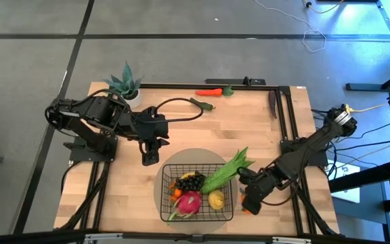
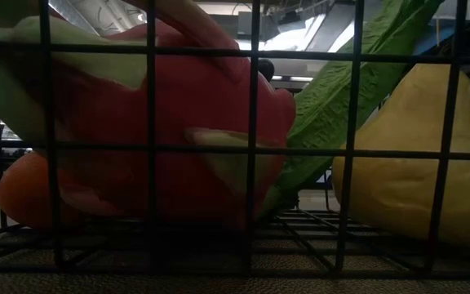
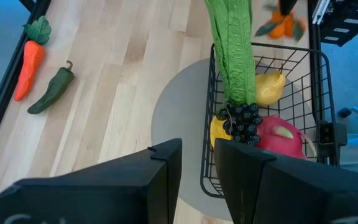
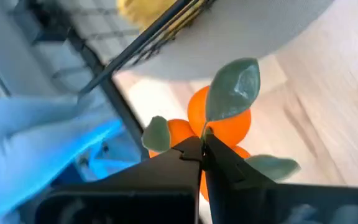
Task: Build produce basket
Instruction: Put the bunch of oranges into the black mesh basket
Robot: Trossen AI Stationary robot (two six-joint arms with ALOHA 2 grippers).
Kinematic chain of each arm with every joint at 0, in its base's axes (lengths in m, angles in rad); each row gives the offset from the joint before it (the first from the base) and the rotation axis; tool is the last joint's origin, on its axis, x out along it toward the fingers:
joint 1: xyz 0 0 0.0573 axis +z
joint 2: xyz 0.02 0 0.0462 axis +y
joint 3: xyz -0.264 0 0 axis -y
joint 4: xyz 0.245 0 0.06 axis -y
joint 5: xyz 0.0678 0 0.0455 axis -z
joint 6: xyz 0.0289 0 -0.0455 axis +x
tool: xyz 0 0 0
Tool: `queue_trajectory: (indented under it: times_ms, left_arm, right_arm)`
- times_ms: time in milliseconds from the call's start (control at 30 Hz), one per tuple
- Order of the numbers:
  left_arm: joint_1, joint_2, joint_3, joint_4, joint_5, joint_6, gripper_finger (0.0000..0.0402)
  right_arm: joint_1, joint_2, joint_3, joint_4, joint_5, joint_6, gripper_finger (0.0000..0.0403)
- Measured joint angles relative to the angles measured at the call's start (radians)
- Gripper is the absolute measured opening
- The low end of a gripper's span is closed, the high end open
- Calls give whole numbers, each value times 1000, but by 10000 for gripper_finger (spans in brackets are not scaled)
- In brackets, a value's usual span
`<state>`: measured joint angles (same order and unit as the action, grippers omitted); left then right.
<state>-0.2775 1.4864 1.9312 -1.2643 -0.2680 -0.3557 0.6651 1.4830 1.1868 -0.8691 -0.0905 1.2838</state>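
Wooden surface (image 1: pixel 202 135): carries a grey round mat (image 1: pixel 181 159) near its front edge, with the black wire-mesh basket (image 1: pixel 230 181) resting on the mat.

Basket contents: pink dragon fruit (image 1: pixel 189 202), yellow pear (image 1: pixel 216 199), dark grapes (image 1: pixel 190 181), and a long green leafy stalk (image 1: pixel 227 171) that overhangs the far right rim.

Right end effector (image 1: pixel 248 202): positioned just beside the basket's right side, fingers pressed together on the stem of a small leafy orange cluster (image 4: pixel 224 121).

Left end effector (image 1: pixel 150 157): positioned behind the basket's left corner, fingers nearly closed with a narrow gap, holding nothing.

Far edge of surface: carrot (image 1: pixel 210 91), green pepper (image 1: pixel 202 104), potted plant (image 1: pixel 125 84).
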Motion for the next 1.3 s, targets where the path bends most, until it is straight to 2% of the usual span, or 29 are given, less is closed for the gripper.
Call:
queue_trajectory:
  times_ms: [133,267,467,767,1000,1167,1300]
  left_arm:
    - [0,0,0,0,0,0,84]
    - [0,0,0,-5,0,0,84]
    - [0,0,0,-10,0,24,84]
    - [0,0,1,-35,0,29,84]
    - [0,0,1,-37,4,28,84]
    - [0,0,1,-38,19,28,84]
    - [0,0,1,-38,45,28,84]
  right_arm:
    - [0,0,120,-114,-44,-38,0]
    - [-2,0,229,-127,-37,-107,0]
    - [-42,0,309,-150,-35,-245,0]
    - [-176,52,315,53,-73,-554,0]
    - [-264,160,315,182,-179,-741,0]
    - [-304,243,315,251,-313,-818,0]
    - [-324,302,314,258,-379,-852,0]
